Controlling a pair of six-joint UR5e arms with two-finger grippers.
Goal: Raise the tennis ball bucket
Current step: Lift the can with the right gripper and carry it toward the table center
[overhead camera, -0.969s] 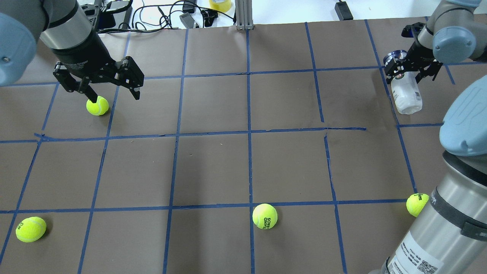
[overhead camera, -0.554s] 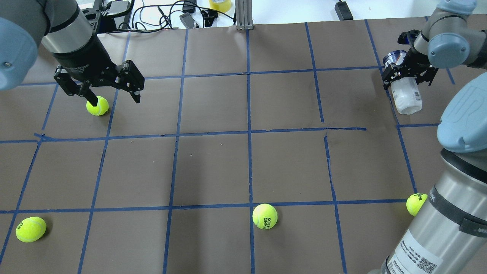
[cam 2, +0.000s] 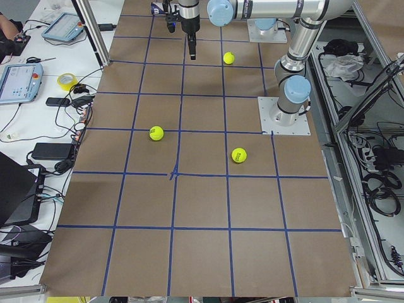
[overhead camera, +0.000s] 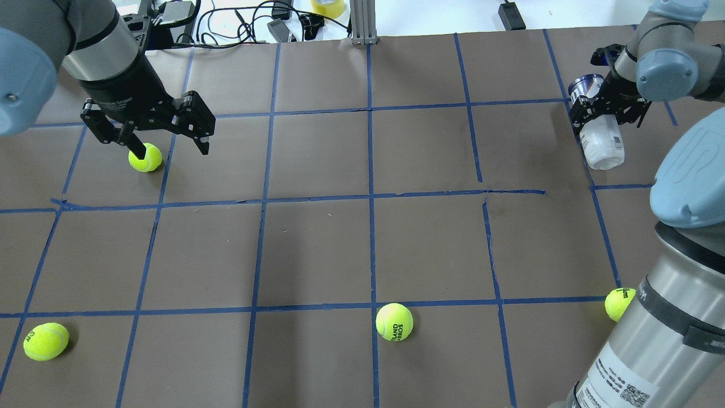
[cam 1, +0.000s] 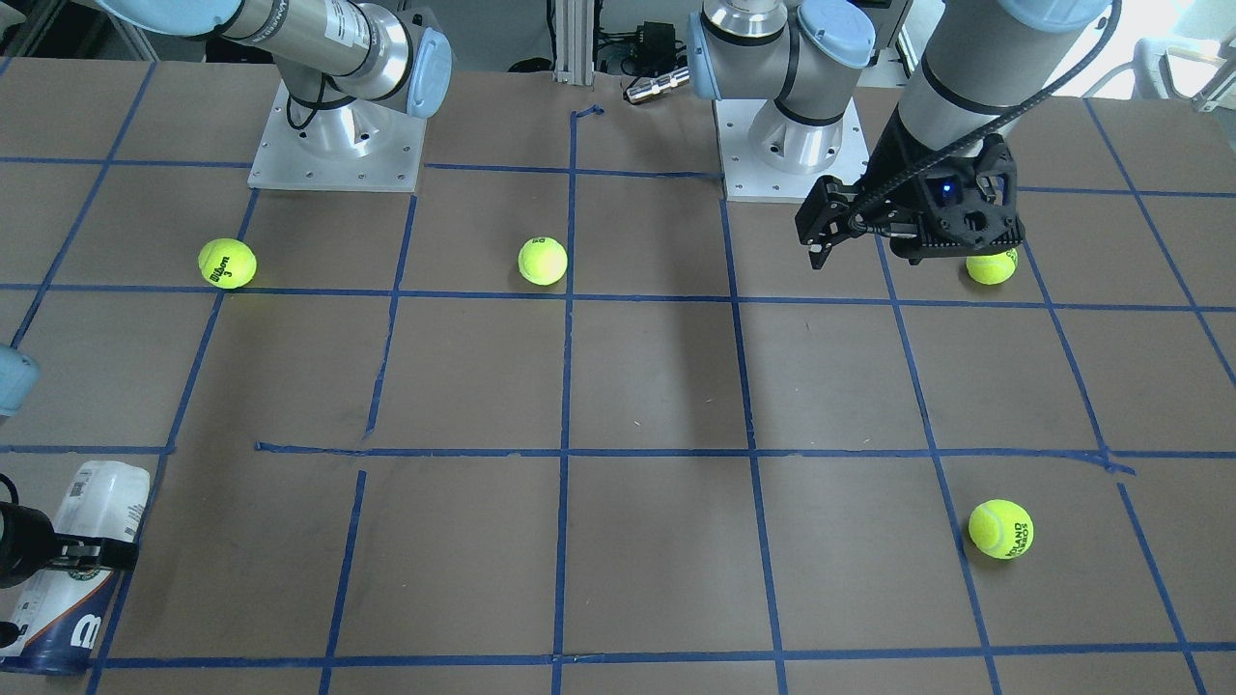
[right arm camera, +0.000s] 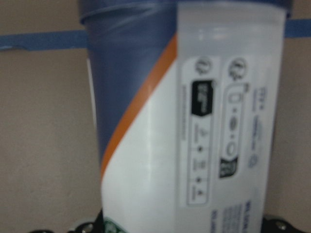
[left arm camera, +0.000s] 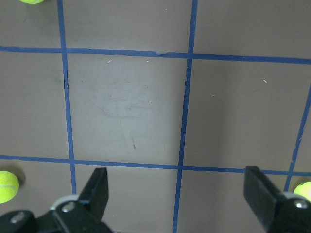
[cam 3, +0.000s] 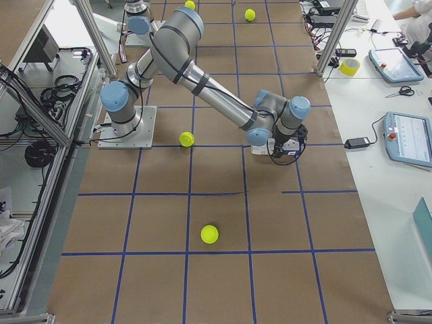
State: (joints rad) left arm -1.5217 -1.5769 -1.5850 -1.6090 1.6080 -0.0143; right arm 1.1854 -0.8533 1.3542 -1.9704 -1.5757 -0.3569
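The tennis ball bucket [overhead camera: 604,144] is a clear tube with a white label and a navy band. It lies slanted at the table's far right, with its dark blue rim toward the far edge. My right gripper [overhead camera: 606,113] is closing on its upper part. The front-facing view shows it at the bottom left [cam 1: 72,541], and it fills the right wrist view [right arm camera: 194,121]. It is still on the table. My left gripper [overhead camera: 170,150] is open at the far left, high above the table. The left wrist view shows its fingers [left arm camera: 97,189] spread over bare table.
Other tennis balls lie at the near left [overhead camera: 46,341], near middle [overhead camera: 394,322] and beside my right arm [overhead camera: 620,304]. Cables and devices [overhead camera: 272,22], a yellow tape roll [overhead camera: 327,7] and a metal post [overhead camera: 362,22] line the far edge.
The right gripper's fingers have closed in on the bucket, and the bucket has shifted slightly left and toward the far edge. The left gripper has barely moved.
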